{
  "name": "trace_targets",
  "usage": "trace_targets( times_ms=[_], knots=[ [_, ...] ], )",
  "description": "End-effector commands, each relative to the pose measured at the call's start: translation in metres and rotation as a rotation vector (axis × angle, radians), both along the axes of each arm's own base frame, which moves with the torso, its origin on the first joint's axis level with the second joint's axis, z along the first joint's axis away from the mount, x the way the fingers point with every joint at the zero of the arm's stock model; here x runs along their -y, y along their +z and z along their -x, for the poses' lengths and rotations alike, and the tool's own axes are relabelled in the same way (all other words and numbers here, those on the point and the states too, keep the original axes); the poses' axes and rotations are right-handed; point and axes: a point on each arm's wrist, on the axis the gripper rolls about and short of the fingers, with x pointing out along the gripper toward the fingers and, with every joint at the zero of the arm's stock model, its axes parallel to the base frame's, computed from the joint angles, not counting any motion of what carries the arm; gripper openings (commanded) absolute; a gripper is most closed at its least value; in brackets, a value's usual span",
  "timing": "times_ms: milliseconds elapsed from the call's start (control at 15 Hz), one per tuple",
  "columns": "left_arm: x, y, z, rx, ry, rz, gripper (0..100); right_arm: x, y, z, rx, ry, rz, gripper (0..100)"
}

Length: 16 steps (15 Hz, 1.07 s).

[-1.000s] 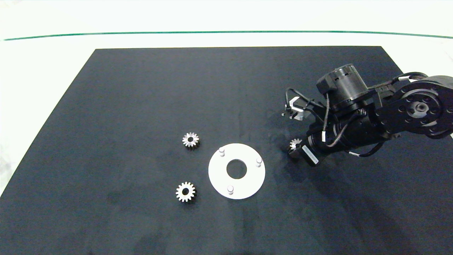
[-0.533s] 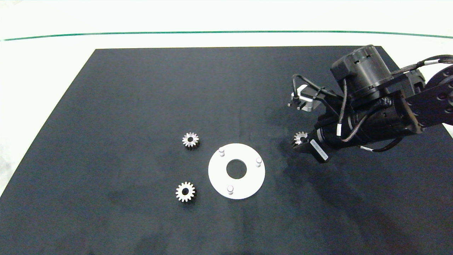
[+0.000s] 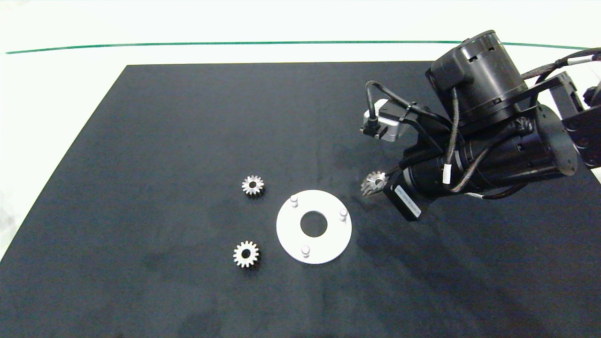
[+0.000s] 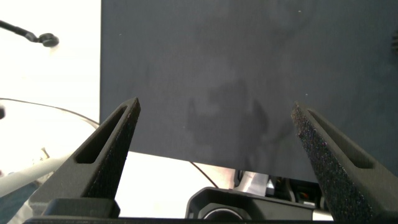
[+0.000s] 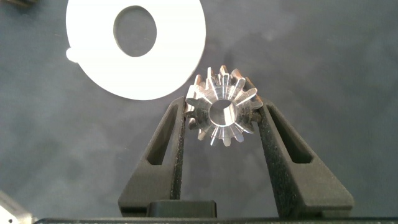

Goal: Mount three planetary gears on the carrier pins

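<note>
While aloft, right tool point(image 5: 222, 121) pinching gear point(image 5: 222, 113)

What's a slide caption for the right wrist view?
Right gripper fingers shut on a planetary gear, white carrier disc just beyond on the dark mat.

My right gripper point(image 3: 374, 184) holds a gear point(image 3: 374, 181) just right of the white disc point(image 3: 313, 226).
Two gears point(image 3: 252, 185) point(image 3: 246, 254) lie left of it; three pins point(image 3: 294, 200) point(image 3: 343, 214) point(image 3: 305, 251) bare.

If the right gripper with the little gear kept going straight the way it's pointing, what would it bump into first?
Probably the white disc. The right gripper, shut on a planetary gear, points down toward it, nearest the pin on that side. Nothing else shows in between, though depth is hard to judge.
</note>
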Motion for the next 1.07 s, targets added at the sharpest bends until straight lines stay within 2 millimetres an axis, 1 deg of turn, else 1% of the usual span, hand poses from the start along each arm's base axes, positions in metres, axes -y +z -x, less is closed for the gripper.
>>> trace_targets(
  times_ms=[67, 333, 600, 800, 933, 1067],
  knots=[
    [0.0, 0.0, 0.0, -0.006, 0.003, -0.001, 100, -0.014, -0.007, 0.002, -0.018, 0.029, 0.01, 13],
    [0.0, 0.0, 0.0, -0.005, 0.004, -0.003, 100, -0.026, -0.017, -0.001, -0.039, 0.048, 0.03, 13],
    [0.0, 0.0, 0.002, 0.001, 0.003, -0.005, 100, -0.034, -0.026, -0.006, -0.05, 0.043, 0.058, 13],
    [0.0, 0.0, 0.002, 0.002, 0.003, -0.006, 100, -0.037, -0.032, -0.01, -0.062, 0.042, 0.069, 13],
    [0.0, 0.0, 0.002, 0.002, 0.003, -0.006, 100, -0.038, -0.031, -0.012, -0.058, 0.037, 0.061, 13],
    [0.0, 0.0, 0.002, 0.002, 0.003, -0.006, 100, -0.041, -0.033, -0.015, -0.067, 0.03, 0.057, 13]
  ],
)
